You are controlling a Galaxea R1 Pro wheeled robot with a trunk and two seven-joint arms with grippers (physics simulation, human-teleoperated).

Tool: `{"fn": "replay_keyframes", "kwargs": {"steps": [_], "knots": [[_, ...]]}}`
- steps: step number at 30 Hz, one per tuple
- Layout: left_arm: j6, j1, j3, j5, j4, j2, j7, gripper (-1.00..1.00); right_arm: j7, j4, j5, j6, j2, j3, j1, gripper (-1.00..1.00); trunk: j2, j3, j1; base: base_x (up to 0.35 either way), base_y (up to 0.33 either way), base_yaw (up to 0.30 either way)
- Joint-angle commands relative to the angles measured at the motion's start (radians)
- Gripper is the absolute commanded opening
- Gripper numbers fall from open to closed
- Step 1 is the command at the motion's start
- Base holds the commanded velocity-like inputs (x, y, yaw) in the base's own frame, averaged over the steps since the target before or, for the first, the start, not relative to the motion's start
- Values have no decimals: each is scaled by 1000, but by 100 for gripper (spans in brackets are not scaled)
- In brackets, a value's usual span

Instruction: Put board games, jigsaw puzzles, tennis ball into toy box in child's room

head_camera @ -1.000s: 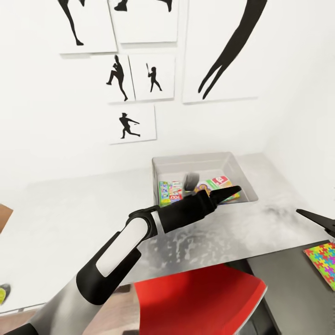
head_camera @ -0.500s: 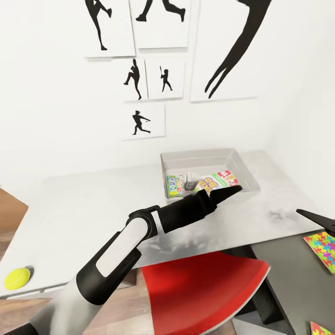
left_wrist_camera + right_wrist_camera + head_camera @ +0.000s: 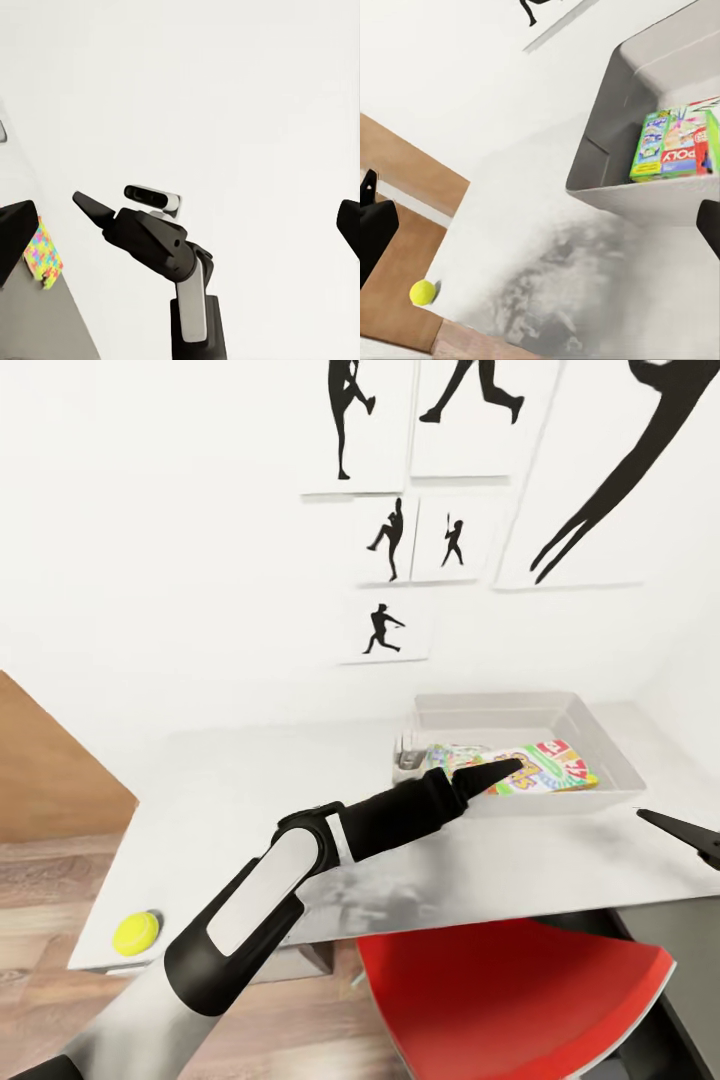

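The grey toy box (image 3: pixel 600 745) stands at the table's far right, with colourful board games (image 3: pixel 530 768) lying inside it. My left gripper (image 3: pixel 495 770) hangs above the table just in front of the box's near wall; its fingers (image 3: pixel 15 240) stand wide apart, open and empty. At the right edge my right gripper (image 3: pixel 680 830) is open too, and its fingers (image 3: pixel 375 236) hold nothing. The yellow tennis ball (image 3: pixel 136 933) rests on the table's near left corner, far from both grippers. A multicoloured jigsaw puzzle (image 3: pixel 43 255) lies on a dark surface in the left wrist view.
A red chair (image 3: pixel 520 1000) is tucked under the white table (image 3: pixel 250 800) right below my arms. White wall with black silhouette pictures (image 3: pixel 385 628) backs the table. A brown wooden panel (image 3: pixel 50 780) and wood floor (image 3: pixel 40 880) lie to the left.
The head view has swung left: the box now shows further right, the tennis ball has come fully in, the puzzle has left. Both arms keep their pose.
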Motion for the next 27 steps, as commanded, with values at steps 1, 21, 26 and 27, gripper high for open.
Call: {"fn": "replay_keyframes", "kwargs": {"steps": [1,21,26,27], "knots": [[3,-1,0,9,0,0,4,100,3,-1,1,5,0,-1,0,100,-2,-1,1,-2,293,239],[3,-1,-5,9,0,-1,3,100,1,-1,4,5,-7,-5,-1,100,-2,12,1,0,182,263],[2,-1,-6,9,0,-1,4,100,1,-1,4,5,-9,-5,0,100,-2,15,1,0,27,235],[2,-1,-6,9,0,-1,4,100,1,-1,4,5,-9,-5,0,100,-2,15,1,0,16,171]]}}
